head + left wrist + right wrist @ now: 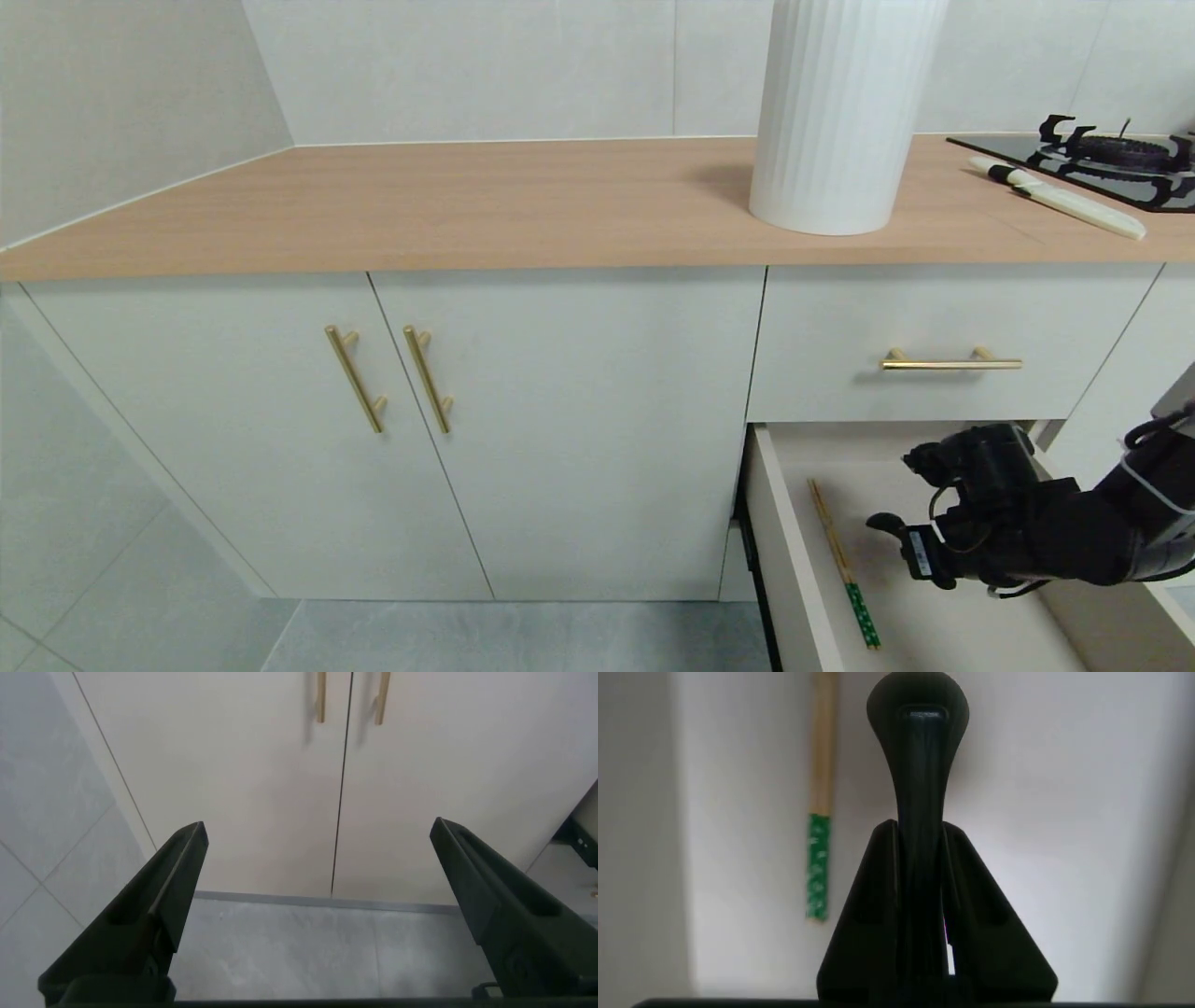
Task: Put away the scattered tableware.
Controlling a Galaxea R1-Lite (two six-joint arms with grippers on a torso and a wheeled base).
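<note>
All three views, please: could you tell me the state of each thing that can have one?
Lower drawer: open.
Upper drawer: shut.
Cabinet doors: both shut.
Chopsticks: lying flat in the lower drawer.
Knife: lying on the counter.
Left gripper: open, empty.
Right gripper: shut, over the lower drawer.

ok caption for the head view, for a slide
The right gripper over the open drawer, beside green-tipped chopsticks; a white knife lies on the counter.

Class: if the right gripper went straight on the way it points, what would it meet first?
Probably the bare drawer floor, beside the chopsticks, not on them; depth is unclear.
</note>
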